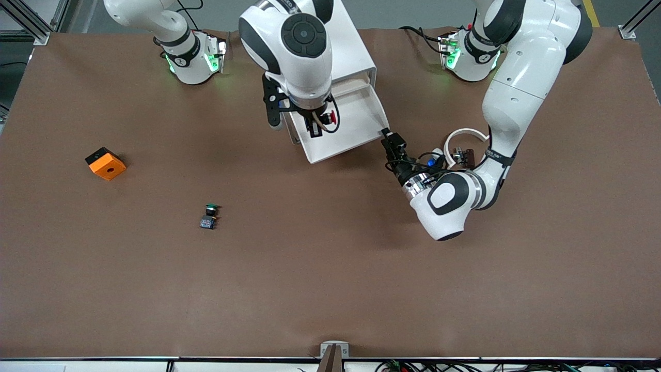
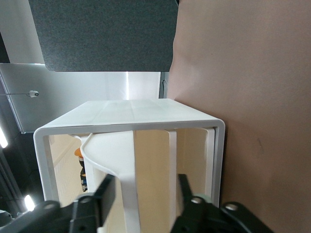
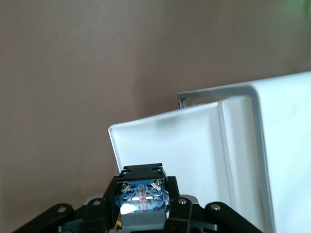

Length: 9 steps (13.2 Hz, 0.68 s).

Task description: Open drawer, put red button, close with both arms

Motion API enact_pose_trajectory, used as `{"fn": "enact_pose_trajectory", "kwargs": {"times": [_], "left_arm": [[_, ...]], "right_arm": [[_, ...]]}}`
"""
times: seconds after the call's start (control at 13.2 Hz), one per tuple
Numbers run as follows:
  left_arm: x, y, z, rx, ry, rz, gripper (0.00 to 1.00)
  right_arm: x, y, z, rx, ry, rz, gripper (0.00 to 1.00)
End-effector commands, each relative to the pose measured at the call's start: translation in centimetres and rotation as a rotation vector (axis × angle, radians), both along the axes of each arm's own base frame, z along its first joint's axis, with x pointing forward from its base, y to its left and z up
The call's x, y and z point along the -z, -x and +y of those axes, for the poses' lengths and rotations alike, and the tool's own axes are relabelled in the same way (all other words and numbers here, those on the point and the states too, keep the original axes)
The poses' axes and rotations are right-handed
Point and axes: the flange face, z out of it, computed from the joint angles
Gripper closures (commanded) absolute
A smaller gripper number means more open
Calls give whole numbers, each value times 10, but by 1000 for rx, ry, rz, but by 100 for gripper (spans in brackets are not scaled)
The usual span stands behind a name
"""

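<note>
Green-capped button [image 1: 209, 216]: on the table, nearest the front camera, toward the right arm's end. Orange block [image 1: 105, 163]: farther back. Left gripper [image 1: 386, 135]: fingers parted, astride the pulled-out drawer [image 1: 356, 116] front edge at its corner. Right gripper [image 1: 315, 126]: clamped on the red button [image 1: 330, 119], over the drawer. White cabinet [image 1: 351, 49]: farthest

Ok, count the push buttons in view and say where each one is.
2. The red button is held in the right gripper over the open drawer; the green button lies on the table, nearer the front camera.
</note>
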Motion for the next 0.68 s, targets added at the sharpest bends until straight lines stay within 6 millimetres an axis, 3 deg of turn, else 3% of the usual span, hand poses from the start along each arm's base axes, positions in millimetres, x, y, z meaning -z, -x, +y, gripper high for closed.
{"fn": "enact_pose_trajectory", "kwargs": {"times": [0.0,0.3,0.61], "left_arm": [[-7,-2,7,19,8,1,0],[-14,-4,6,20,17,-10,0],[-36,-8,7,37,52,-64,0]], "right_arm": [[2,13,26,42,-25,-20,100],[8,34,57,9,-70,-64,100],[16,50,76,-21,-87,-80,100]]}}
